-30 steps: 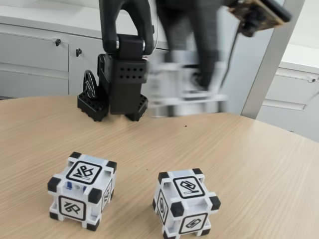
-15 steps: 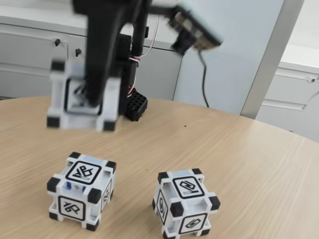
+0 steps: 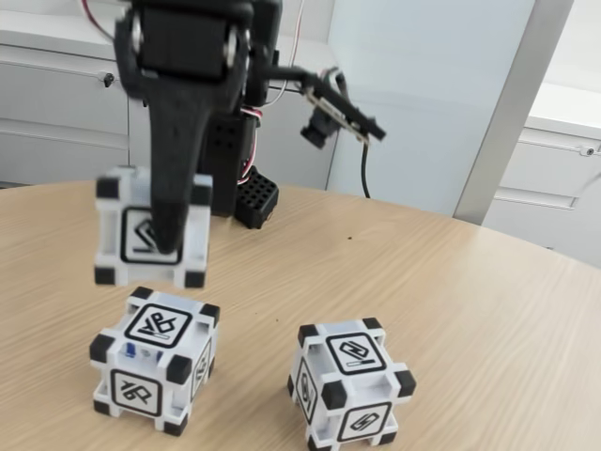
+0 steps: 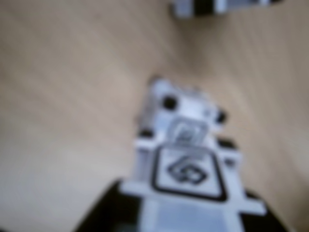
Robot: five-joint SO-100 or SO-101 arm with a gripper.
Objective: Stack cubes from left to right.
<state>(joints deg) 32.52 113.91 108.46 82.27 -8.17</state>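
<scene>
In the fixed view, the black gripper (image 3: pixel 160 246) comes down from the upper left of the frame and has its fingers closed around one white cube (image 3: pixel 152 228). This held cube is in the air at the left of the frame, slightly blurred, directly above a second cube (image 3: pixel 155 360) but not touching it; a narrow gap is visible between them. One dark finger (image 3: pixel 172 202) crosses the front face of the held cube and covers part of its glyph.

The second cube stands on the wooden table (image 3: pixel 470 310) at the lower left of the frame. A third cube (image 3: pixel 349 381) stands at the lower centre, well apart from the second one, and it is turned so that one edge points toward the camera. Both have black corner blocks and a black-framed symbol on each visible face.

Behind the table, at the top of the frame, there are grey cabinets (image 3: pixel 66 113). The black arm base (image 3: pixel 254 197) sits on the far edge of the table.

The wrist view is very blurred. It shows the held cube (image 4: pixel 190 183) in the lower centre of the frame, another cube (image 4: pixel 181 113) just under it on the table, and a part of one more cube (image 4: pixel 217 6) at the top edge.
</scene>
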